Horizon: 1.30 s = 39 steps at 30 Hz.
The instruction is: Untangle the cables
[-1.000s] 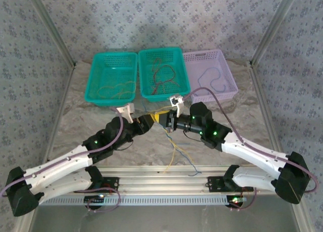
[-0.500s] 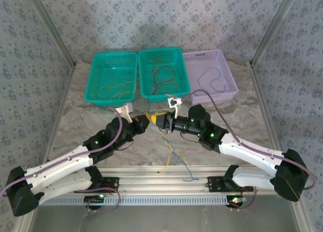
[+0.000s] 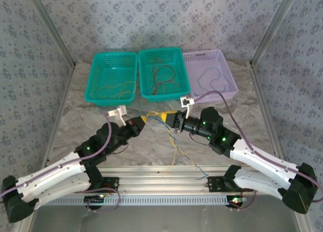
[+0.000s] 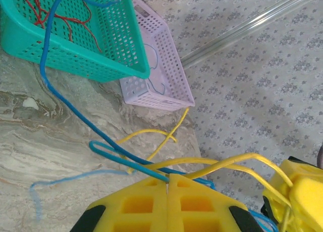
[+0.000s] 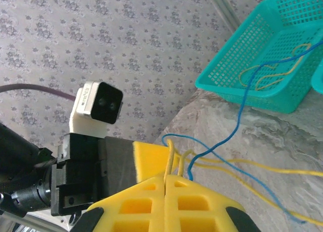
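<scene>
A tangle of yellow cables (image 3: 157,114) and blue cables (image 3: 177,137) hangs between my two grippers over the table's middle. Loose ends trail toward the near edge (image 3: 198,167). My left gripper (image 3: 143,121) is shut on a blue cable (image 4: 132,159), pinched at its fingertips (image 4: 167,178). Yellow strands (image 4: 227,164) cross just beyond them. My right gripper (image 3: 172,118) is shut on a yellow cable (image 5: 169,159) that rises from its closed tips (image 5: 166,177). A blue strand (image 5: 242,108) passes beside it. The two grippers face each other, a short gap apart.
Three baskets stand at the back. The left teal basket (image 3: 91,78) holds a yellow-orange cable, the middle teal one (image 3: 160,51) red cables, the lilac one (image 3: 229,83) a blue cable. Metal frame posts flank the table. The arms' rail runs along the near edge.
The grippers have drawn apart: the left pulled back slightly to the left, the right moved to the right. The cables now stretch between them, and the dangling ends shifted right.
</scene>
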Available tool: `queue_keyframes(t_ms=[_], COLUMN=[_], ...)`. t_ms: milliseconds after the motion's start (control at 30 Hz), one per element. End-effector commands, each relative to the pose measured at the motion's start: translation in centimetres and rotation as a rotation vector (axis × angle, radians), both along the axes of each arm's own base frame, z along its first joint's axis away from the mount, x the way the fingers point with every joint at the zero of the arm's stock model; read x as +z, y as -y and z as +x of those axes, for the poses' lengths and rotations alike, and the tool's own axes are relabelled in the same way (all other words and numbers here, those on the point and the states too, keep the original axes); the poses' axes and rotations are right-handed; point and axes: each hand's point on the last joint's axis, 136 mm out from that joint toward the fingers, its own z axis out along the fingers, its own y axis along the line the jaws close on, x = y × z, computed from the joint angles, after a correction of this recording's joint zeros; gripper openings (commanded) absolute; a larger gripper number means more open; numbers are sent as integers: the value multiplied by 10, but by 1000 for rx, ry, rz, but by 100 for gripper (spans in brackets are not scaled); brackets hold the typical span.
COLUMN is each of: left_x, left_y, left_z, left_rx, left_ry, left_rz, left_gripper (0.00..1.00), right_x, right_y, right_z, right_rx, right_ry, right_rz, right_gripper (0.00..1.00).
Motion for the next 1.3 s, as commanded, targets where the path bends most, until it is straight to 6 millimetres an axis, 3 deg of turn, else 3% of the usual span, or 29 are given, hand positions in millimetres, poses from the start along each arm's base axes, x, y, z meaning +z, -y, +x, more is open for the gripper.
queue_keyframes(t_ms=[0,167,367,467,700,867,967,1067,1200,1267], left_x=[-8,-3,6,10,16,28,38,41,27,21], left_y=[-18,-27,-19,-36,-82,-106,-114,-96,-45,-17], left_z=[1,-2,-5,-7,-22,-29,-32,-32,-30,-30], left_rx=[61,72,26,65,138,178,183,113,-56,-143], left_ry=[4,23,47,61,85,107,129,137,100,94], left_rz=[53,63,64,76,155,211,234,239,225,186], left_gripper=[0,0,0,0,0,0,0,0,46,59], right_x=[2,-5,-14,-25,-72,-87,-79,-66,-41,-32], right_y=[12,10,11,37,125,156,155,136,104,92], right_z=[3,4,9,26,60,73,74,70,59,52], right_rx=[-40,-24,-38,-156,-518,-606,-583,-485,-309,-252], right_ry=[-20,-62,-80,-100,-202,-268,-253,-228,-183,-157], right_rz=[10,26,17,-25,-191,-173,-122,-64,22,40], right_gripper=[0,0,0,0,0,0,0,0,0,0])
